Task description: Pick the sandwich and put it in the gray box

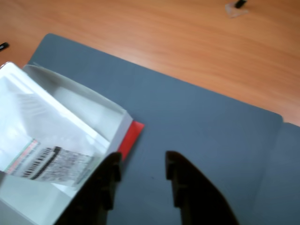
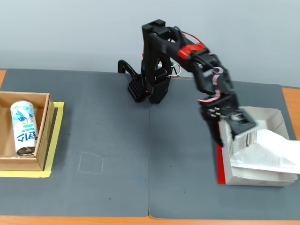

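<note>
While the gripper hangs with its jaws apart and nothing between them, just beside the red-edged wall of the gray box, the sandwich lies inside that box, one end overhanging the box's right wall in the fixed view. It looks light, its clear wrap probably slick and easily crushed; the stiffer flat backing near the label seems the safest place to pinch.

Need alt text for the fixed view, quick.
The sandwich lies in the gray box at right, overhanging its right edge, with the open gripper just above the box's left wall. At far left, a drink can lies in a brown box.
</note>
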